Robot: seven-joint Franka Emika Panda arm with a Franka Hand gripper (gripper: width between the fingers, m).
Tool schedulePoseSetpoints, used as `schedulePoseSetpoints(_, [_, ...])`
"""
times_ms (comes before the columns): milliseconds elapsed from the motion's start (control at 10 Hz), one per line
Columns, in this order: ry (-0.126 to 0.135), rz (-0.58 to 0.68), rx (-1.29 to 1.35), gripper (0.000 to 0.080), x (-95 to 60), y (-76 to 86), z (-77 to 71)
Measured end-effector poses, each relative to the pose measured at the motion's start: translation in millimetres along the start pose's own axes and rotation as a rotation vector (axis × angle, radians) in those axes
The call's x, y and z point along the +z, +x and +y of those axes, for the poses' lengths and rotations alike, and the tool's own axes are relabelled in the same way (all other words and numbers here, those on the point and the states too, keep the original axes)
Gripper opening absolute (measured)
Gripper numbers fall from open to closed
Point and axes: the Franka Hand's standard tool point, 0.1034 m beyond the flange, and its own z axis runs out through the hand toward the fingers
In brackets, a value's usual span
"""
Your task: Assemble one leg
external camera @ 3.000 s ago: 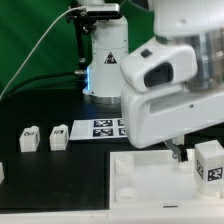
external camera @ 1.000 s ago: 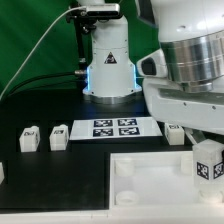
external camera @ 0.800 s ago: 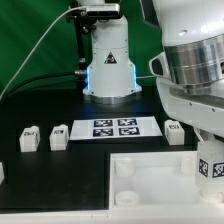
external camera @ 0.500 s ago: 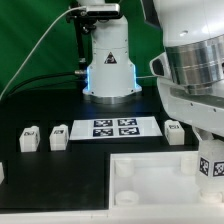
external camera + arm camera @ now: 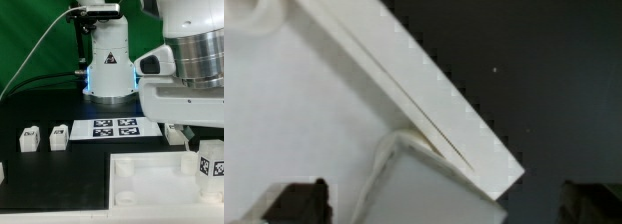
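Below the pincer [image 5: 441, 200] a leg [image 5: 212, 166] stood on the top's [image 5: 150, 175] corner. Just behind the pincer sat a second leg [image 5: 175, 133]. The marker board [image 5: 113, 127], a third leg [image 5: 59, 135] and a fourth leg [image 5: 29, 139] lay well off toward the exterior view's left.

The matte black table [image 5: 60, 190] carries the thin flat white marker board [image 5: 113, 127] and a large white square plastic top [image 5: 150, 188]. A small white tagged plastic leg [image 5: 30, 139] stands just beside a second leg [image 5: 59, 136].

Flat white plastic top [image 5: 313, 120] fills seven to eleven o'clock, its thick edge running eleven to five. Black table [image 5: 544, 80] lies beyond, one to four. My gripper [image 5: 441, 203]: dark fingertips [image 5: 295, 202] spread wide, touching nothing. Blurred white piece [image 5: 423, 185] sits between them.
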Motion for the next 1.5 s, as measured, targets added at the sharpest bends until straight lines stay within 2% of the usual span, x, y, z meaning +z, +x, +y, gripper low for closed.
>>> schedulePoseSetpoints(100, [-0.001,0.000,-0.087,0.0649,0.4,0.1,0.4])
schedulePoseSetpoints(200, [-0.013,0.005,-0.246,0.0649,0.9,0.4,1.4])
schedulePoseSetpoints(300, [-0.054,0.027,-0.435,0.0649,2.4,1.1,2.3])
schedulePoseSetpoints(400, [-0.079,0.048,-0.632,0.0649,3.0,2.0,-0.3])
schedulePoseSetpoints(500, [-0.073,0.066,-0.684,0.0649,3.7,2.7,-2.7])
schedulePoseSetpoints(700, [-0.062,0.063,-0.617,0.0637,4.3,1.4,-3.2])
schedulePoseSetpoints(800, [-0.055,0.065,-0.526,0.0461,4.2,1.4,-3.8])
schedulePoseSetpoints(900, [-0.052,0.074,-0.432,0.0461,2.3,4.7,-1.9])
schedulePoseSetpoints(1000, [-0.045,0.077,-0.347,0.0329,2.0,5.7,-1.7])
schedulePoseSetpoints(1200, [-0.031,0.078,-0.169,0.0329,1.9,6.8,-1.0])
schedulePoseSetpoints(1500, [0.069,0.064,0.170,0.0329,0.6,19.2,3.9])
